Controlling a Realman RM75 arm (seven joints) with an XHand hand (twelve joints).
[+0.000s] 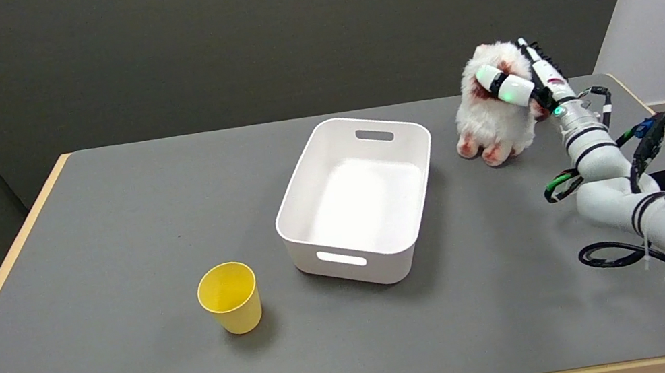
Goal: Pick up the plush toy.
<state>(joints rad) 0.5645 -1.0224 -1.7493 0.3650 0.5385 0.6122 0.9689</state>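
The right hand [522,81] grasps the plush toy [492,110] at the far right of the grey worktop [114,266], a white finger wrapped across the toy's upper front and other fingers behind it. The toy is white and fluffy with reddish patches; its feet sit at or just above the worktop surface, and I cannot tell whether they touch. To the left of the hand and slightly nearer the camera stands a white bin [294,220] with handle slots, apart from the toy. Farther left of the hand and nearer still stands a yellow cup [231,300], upright, well apart from the hand.
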